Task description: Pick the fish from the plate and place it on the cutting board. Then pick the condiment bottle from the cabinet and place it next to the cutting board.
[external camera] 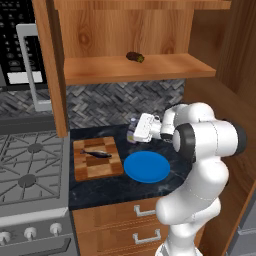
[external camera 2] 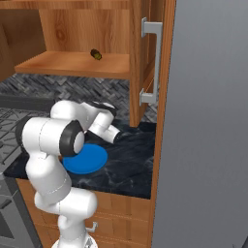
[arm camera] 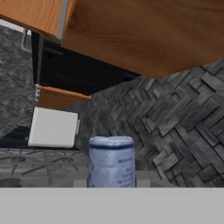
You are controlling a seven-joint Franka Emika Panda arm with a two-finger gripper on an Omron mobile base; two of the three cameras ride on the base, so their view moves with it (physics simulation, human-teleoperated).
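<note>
The slender dark fish (external camera: 96, 153) lies on the checkered wooden cutting board (external camera: 95, 169). To its right the blue plate (external camera: 147, 167) (external camera 2: 89, 160) has nothing on it. My gripper (external camera: 133, 133) (arm camera: 111, 180) reaches left at the back of the counter, just right of the board's far corner. It is shut on the condiment bottle (external camera: 131, 137) (arm camera: 112, 161), which looks like a pale upright cylinder with a dark blue band. Whether the bottle's base touches the counter I cannot tell. The wooden cabinet (external camera: 140, 67) (external camera 2: 72, 64) hangs open above.
A stubby dark oblong item with a yellowish end (external camera: 135, 56) (external camera 2: 96, 54) lies on the cabinet shelf. The gas stove (external camera: 30, 170) borders the counter on the left, with a microwave (external camera: 20, 45) above it. A tall panel (external camera 2: 208, 126) closes off the right.
</note>
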